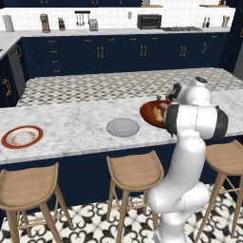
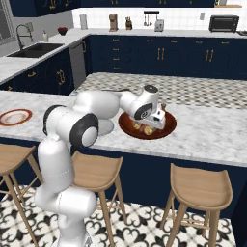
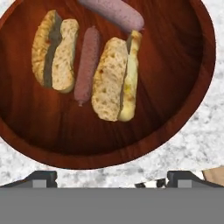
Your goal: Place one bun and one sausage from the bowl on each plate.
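The dark orange-red bowl (image 3: 175, 65) sits on the marble island and holds two split buns and two sausages. One bun (image 3: 54, 51) lies to the left, the other bun (image 3: 116, 78) in the middle, with a reddish sausage (image 3: 86, 64) between them. A paler sausage (image 3: 117, 13) lies at the top edge. My gripper (image 3: 114, 179) hovers open above the bowl's near rim, holding nothing. From the right base camera the gripper (image 2: 155, 118) hangs over the bowl (image 2: 166, 126). The grey plate (image 1: 123, 127) and the red-rimmed plate (image 1: 22, 137) lie bare to the left of the bowl (image 1: 148, 111).
A small brown shaker (image 2: 164, 106) stands just behind the bowl. Three wooden stools (image 1: 134, 171) line the island's front edge. My own arm (image 1: 194, 121) hides the bowl's right side in the left base view. Marble counter (image 1: 71, 126) stretches between the plates.
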{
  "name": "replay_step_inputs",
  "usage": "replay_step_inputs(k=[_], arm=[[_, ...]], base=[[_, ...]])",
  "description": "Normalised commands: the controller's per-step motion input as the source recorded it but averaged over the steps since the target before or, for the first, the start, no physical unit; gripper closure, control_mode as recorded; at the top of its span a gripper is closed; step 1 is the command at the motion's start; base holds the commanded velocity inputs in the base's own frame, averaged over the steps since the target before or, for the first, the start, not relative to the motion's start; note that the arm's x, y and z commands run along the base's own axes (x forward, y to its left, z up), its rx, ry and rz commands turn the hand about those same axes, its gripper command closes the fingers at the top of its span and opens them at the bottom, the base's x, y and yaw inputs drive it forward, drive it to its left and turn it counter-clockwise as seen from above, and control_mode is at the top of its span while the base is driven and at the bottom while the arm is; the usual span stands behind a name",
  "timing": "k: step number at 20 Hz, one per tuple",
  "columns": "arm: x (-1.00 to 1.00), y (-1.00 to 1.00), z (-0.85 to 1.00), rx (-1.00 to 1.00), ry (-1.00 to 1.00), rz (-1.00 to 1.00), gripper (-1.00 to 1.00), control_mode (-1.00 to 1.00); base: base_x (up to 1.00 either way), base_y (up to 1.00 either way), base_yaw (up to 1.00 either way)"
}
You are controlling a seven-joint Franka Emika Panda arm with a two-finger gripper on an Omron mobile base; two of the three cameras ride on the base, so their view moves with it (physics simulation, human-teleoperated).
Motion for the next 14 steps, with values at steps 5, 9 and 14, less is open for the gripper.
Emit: replay_step_inputs(k=[5,9,14], arm=[[0.28,-0.19,-0.38,0.03,0.00,-0.01,-1.00,-1.00],[0.19,-0.18,-0.29,0.03,0.00,0.00,-1.00,-1.00],[0.18,0.00,-0.16,0.00,0.00,-0.01,-1.00,-1.00]], base=[[0.00,0.00,0.00],[0.00,0.00,0.00],[0.00,0.00,0.00]])
